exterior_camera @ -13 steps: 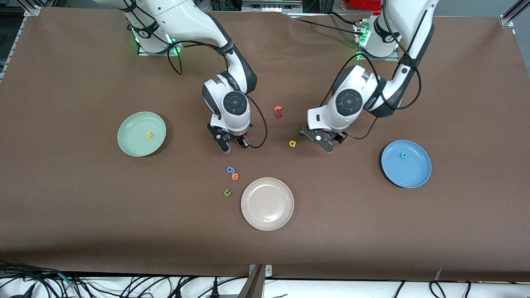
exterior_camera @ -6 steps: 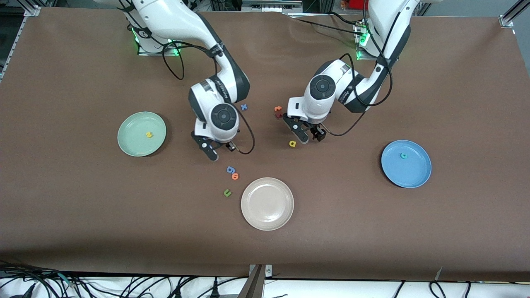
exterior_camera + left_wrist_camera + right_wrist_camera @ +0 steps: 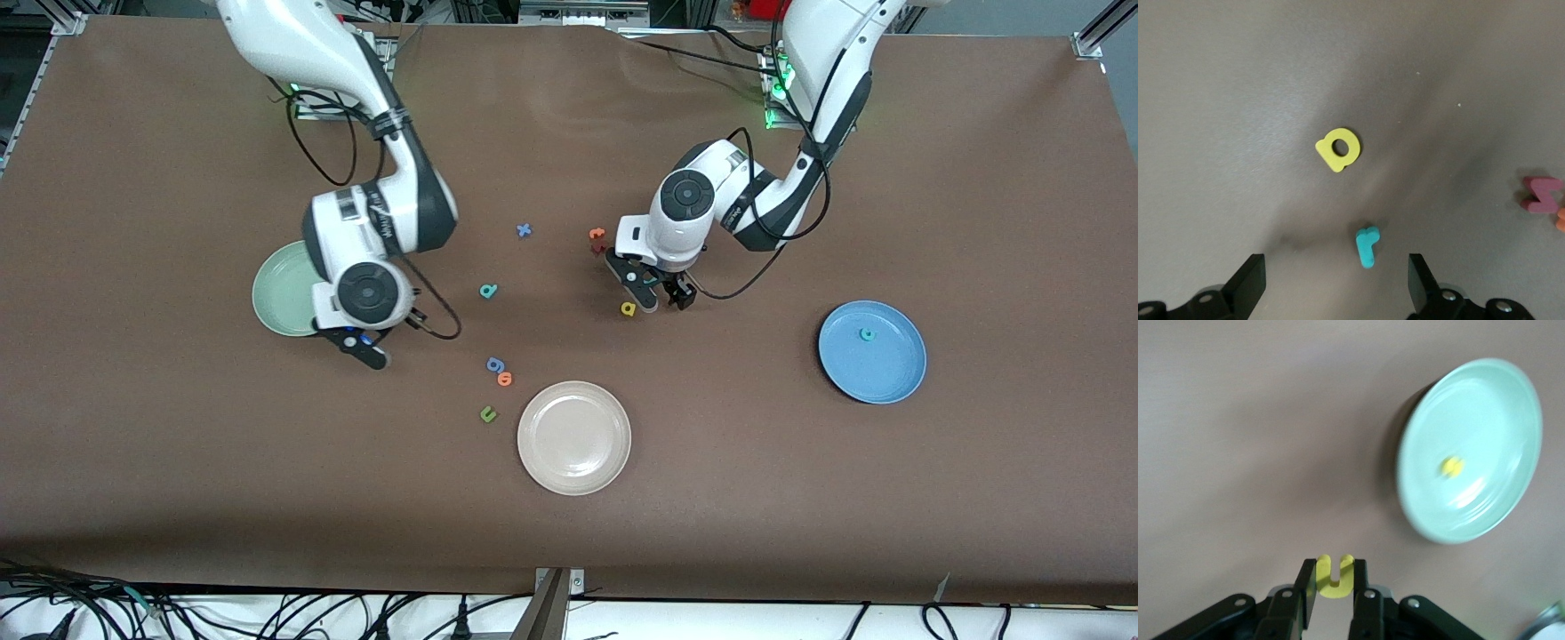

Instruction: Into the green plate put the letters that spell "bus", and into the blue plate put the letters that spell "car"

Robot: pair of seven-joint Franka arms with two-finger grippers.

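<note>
Yellow u (image 3: 1335,577) clamped in right gripper (image 3: 360,345) jaws, now swung beside green plate (image 3: 277,298); left gripper (image 3: 653,293) jaws apart above teal r (image 3: 1367,245).

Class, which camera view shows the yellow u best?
The right wrist view: the yellow u sits plainly between the right gripper fingers. In the front view that arm hides it; the left wrist view does not show it.
</note>
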